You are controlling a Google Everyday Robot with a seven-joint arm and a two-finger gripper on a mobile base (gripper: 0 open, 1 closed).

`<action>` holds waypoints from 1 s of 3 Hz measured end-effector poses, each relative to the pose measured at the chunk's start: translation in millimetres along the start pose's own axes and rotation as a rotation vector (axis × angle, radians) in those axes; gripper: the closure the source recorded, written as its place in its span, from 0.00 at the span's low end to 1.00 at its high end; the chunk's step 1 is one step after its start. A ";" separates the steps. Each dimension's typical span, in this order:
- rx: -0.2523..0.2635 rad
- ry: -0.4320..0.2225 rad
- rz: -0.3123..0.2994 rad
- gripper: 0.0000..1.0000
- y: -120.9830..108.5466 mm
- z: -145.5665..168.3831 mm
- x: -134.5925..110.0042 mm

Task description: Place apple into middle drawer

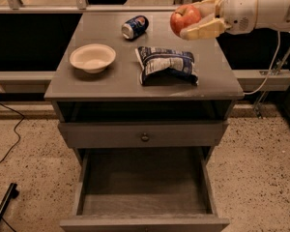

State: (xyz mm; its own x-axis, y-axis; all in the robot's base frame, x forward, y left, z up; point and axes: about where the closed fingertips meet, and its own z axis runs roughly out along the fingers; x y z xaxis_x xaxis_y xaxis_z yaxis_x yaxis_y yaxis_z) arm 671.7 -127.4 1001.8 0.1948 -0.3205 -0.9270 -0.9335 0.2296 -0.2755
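The apple (182, 16) is red-orange with a yellowish patch. It is held in my gripper (187, 21), which is shut on it, in the air above the right rear part of the cabinet top (111, 81). The arm reaches in from the right edge of the view. The middle drawer (145, 190) is pulled out at the bottom front, a deep grey box with tall side walls and a bare plank floor, with nothing in it. The apple is well above and behind the drawer opening.
On the cabinet top are a white bowl (93, 57) at the left, a blue soda can (135, 26) lying at the back, and a dark snack bag (166, 65) in the middle. A shut drawer front with a round knob (145, 137) sits above the open drawer. Cables (5, 129) lie on the floor at the left.
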 end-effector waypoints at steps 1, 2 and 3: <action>0.000 -0.011 0.008 1.00 2.8 1.4 4.0; 0.053 -0.066 0.004 1.00 21.3 -9.9 57.0; 0.106 -0.142 0.007 1.00 46.1 -33.3 89.5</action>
State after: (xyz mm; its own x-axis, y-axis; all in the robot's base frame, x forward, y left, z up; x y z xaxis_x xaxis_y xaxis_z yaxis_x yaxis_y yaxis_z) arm 636.0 -176.1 914.6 0.2358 -0.1875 -0.9536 -0.8995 0.3293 -0.2871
